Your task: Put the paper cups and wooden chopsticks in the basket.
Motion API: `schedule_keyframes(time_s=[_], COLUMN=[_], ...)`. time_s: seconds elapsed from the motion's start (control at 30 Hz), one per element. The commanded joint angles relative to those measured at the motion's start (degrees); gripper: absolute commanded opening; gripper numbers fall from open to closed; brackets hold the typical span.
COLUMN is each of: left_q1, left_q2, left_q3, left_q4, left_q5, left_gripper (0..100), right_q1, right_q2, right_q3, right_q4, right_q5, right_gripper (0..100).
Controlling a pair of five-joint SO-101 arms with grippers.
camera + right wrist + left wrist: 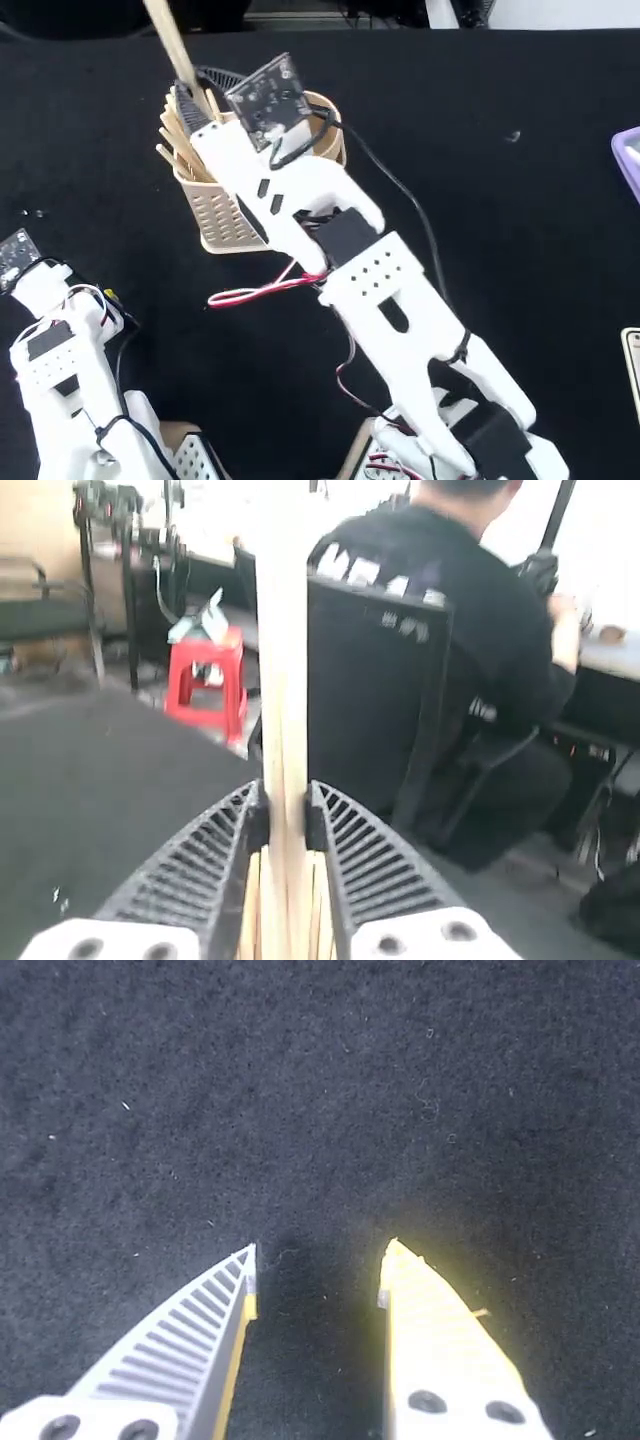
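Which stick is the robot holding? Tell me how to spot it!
On the black table, find the beige basket toward the far side. Bundled chopsticks lean inside it. The held chopstick is pinched between the fingers of the right gripper and pokes up far above the rest.

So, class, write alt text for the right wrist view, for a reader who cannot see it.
The right gripper is shut on a wooden chopstick that sticks out well past its tips, with more chopsticks bunched close beside it. Behind lie the black table and a red stool.
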Motion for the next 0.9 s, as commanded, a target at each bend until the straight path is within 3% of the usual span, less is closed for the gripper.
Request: schedule_keyframes(time_s=[0.0, 0.1, 0.37, 0.47, 0.6, 0.67, 0.87], left_q1=[0.3, 0.3, 0.2, 0.0, 0.0, 0.2, 0.7], left_q2=[-0.9, -0.9, -0.9, -0.9, -1.0, -1.0, -1.5], left_q3=[-0.7, -0.7, -0.7, -0.9, -3.5, -4.4, -4.4], left_q4=[-0.7, -0.7, -0.6, -0.2, 4.5, 5.8, 6.2], left_q5=[-0.4, -0.4, -0.4, -0.4, -2.4, -4.1, -4.7], left_gripper=[21, 21, 21, 20, 9, 2, 3], right_q1=[1.0, 0.9, 0.9, 1.1, 1.2, 1.2, 1.2], right_q2=[0.0, -0.8, -12.9, -21.1, -32.7, -38.9, -57.3], right_q3=[-2.9, -6.5, -16.7, -16.4, -12.3, -8.8, 8.7], right_q4=[3.8, 9.1, 27.2, 38.2, 54.9, 60.5, 62.4], right_q5=[-0.5, -0.5, -0.4, -0.4, -0.1, 0.0, 0.8], right_gripper=[9.6, 17.9, 18.0, 16.3, 1.4, 2.8, 4.3])
